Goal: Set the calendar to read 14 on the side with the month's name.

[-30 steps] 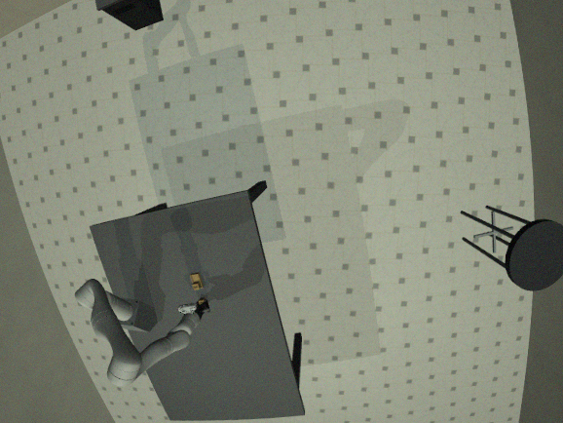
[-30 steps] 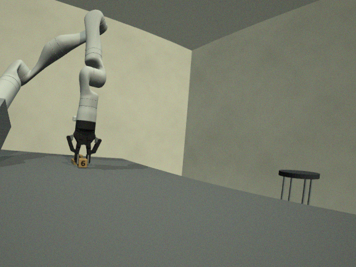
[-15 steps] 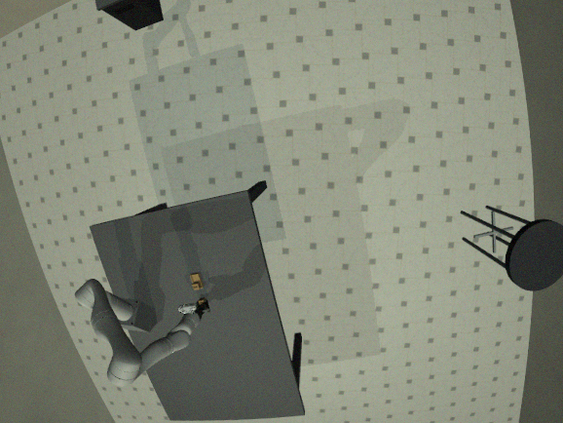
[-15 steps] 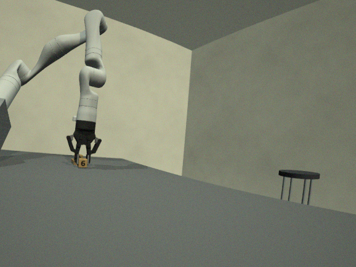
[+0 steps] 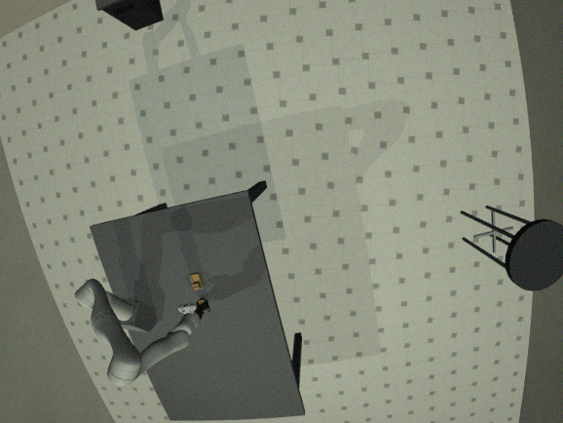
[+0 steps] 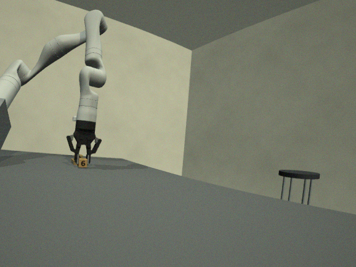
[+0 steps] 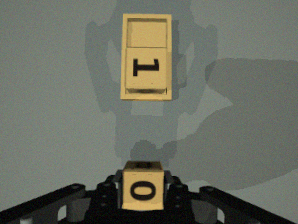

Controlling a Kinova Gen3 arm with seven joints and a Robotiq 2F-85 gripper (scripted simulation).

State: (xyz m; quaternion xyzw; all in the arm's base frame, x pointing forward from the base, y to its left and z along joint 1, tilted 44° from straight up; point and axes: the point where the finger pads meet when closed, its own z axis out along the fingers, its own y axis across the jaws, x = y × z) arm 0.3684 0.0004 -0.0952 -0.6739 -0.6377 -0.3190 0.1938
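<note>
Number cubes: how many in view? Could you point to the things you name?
2. One (image 7: 146, 80) sits in the tray (image 7: 124, 55) (image 5: 192, 279), showing 1 on top; the other (image 7: 143, 189) (image 6: 82, 163) is between the claw's (image 7: 143, 187) (image 6: 83, 162) fingers, outside the tray. None seem hidden.

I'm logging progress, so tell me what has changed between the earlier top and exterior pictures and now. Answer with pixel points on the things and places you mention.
Nothing visibly changed. The arm (image 5: 124, 348) (image 6: 93, 40), the gripper (image 5: 203, 305) (image 6: 82, 162) (image 7: 143, 181), the loose cube (image 5: 202, 302) (image 6: 82, 163) (image 7: 143, 191) between its fingers and the tray (image 5: 195, 277) (image 6: 73, 162) (image 7: 146, 33) all stayed as they were.
</note>
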